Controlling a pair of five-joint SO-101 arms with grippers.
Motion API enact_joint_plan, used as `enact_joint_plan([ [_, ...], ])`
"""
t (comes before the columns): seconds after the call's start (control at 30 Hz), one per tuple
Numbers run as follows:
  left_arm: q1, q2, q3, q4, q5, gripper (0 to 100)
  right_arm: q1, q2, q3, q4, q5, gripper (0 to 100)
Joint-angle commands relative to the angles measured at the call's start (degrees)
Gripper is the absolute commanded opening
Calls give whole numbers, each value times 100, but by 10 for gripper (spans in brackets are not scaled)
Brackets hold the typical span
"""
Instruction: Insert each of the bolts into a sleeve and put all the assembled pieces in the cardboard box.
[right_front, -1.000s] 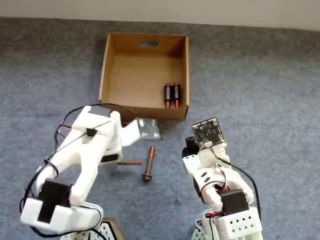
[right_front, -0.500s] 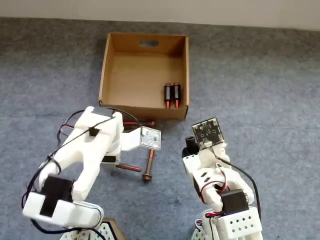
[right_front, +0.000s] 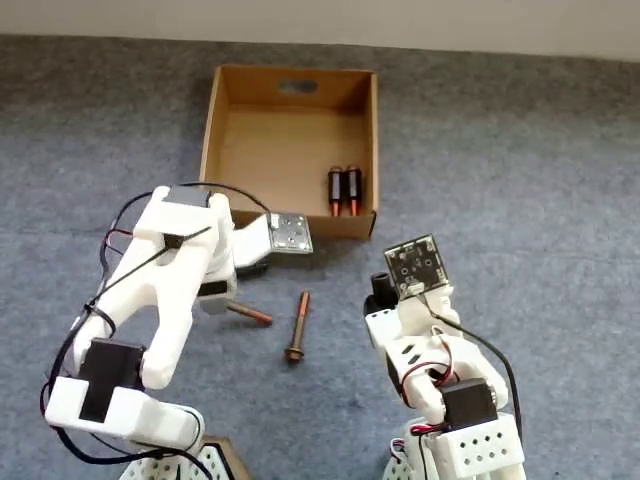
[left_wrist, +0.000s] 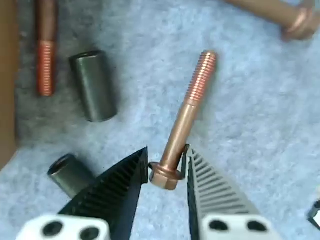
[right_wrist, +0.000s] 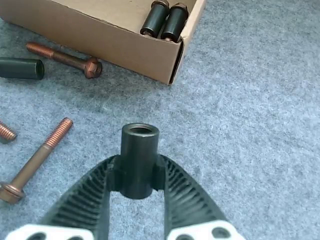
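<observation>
The left gripper (left_wrist: 167, 161) is open around a copper bolt (left_wrist: 189, 107) by its head, with the bolt lying on the table (right_front: 540, 200). The right gripper (right_wrist: 136, 169) pinches a black sleeve (right_wrist: 139, 150) with its bore facing outward to receive the bolt. Two assembled pieces (right_front: 344, 190) lie in the cardboard box (right_front: 213, 130).

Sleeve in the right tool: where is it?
Right wrist view: the sleeve stands clamped in the right tool, over carpet, apart from the cardboard box's corner.
</observation>
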Motion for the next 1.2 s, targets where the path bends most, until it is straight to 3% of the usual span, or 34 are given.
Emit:
enact_joint_plan([
  [0.0, -66, -523, -224, 193, 44, 130, -22, -66, -57, 4, -26, 6],
  [0.1, -84, -787, -189, 202, 70, 131, -22, -66, -57, 4, -26, 6],
  [0.27, -57, -848, 48, 62, 695, 133, -22, -66, -57, 4, -26, 6],
  [0.53, -57, -919, 1279, -2004, 1574, 134, -22, -66, -57, 22, -26, 6],
  [0.63, -31, -919, 1121, -2004, 2629, 134, -22, -66, -57, 13, -26, 6],
  [0.97, 268, -919, 910, -1213, 7912, 133, -22, -66, -57, 13, -26, 6],
  [1.17, 277, -919, 813, -809, 9371, 133, -22, -66, -57, 13, -18, 6],
])
